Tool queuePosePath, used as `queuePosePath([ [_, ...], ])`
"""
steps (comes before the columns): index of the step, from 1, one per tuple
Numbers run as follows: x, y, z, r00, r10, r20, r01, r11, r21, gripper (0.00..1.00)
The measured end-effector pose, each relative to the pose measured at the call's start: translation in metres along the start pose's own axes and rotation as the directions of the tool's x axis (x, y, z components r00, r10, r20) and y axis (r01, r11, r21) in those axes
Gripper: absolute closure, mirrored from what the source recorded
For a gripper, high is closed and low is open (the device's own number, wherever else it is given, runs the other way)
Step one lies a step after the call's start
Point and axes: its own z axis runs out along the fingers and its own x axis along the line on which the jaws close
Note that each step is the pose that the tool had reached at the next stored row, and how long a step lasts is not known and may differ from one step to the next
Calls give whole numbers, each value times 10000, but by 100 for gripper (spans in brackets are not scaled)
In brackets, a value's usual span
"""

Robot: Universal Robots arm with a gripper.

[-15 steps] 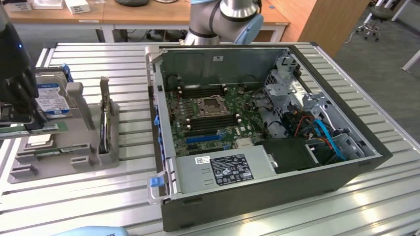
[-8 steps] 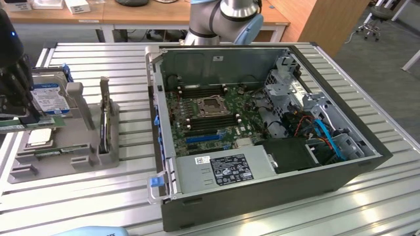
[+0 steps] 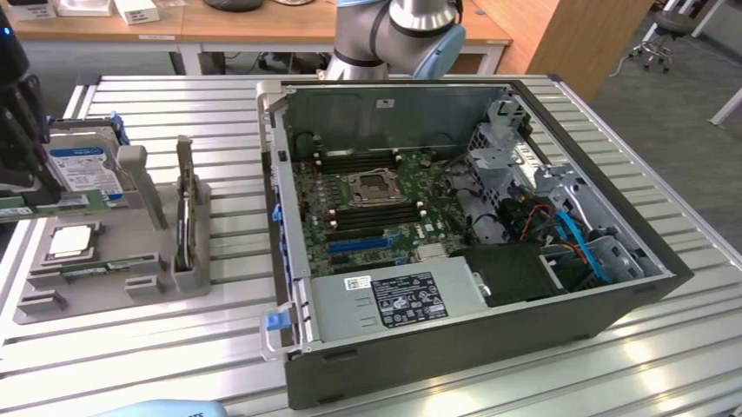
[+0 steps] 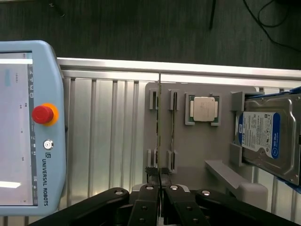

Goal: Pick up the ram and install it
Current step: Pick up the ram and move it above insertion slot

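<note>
My gripper point(image 4: 160, 183) hangs above the grey parts tray point(image 4: 197, 146), shut on the ram point(image 4: 160, 122). I see the ram edge-on, as a thin line running from the fingertips out past the tray's far edge. A second thin stick point(image 4: 174, 125) sits in a tray slot beside it, and shows as a green strip point(image 3: 99, 267) in the exterior view. The open computer case point(image 3: 464, 234) lies at the exterior view's right. Its motherboard has long black memory slots point(image 3: 371, 219) on both sides of the processor socket point(image 3: 377, 187).
The tray point(image 3: 162, 234) also holds a silver processor point(image 4: 204, 108), a blue-labelled hard drive point(image 4: 263, 136) and an upright thin board point(image 3: 183, 200). A teach pendant point(image 4: 28, 127) lies over the slatted table. My black gripper hangs at the exterior view's left edge.
</note>
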Motion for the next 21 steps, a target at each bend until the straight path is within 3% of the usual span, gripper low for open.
queuePosePath([
  [16,0,14,-362,10000,0,0,0,10000,1,89],
  [21,0,15,-386,10000,0,1,0,10000,2,89],
])
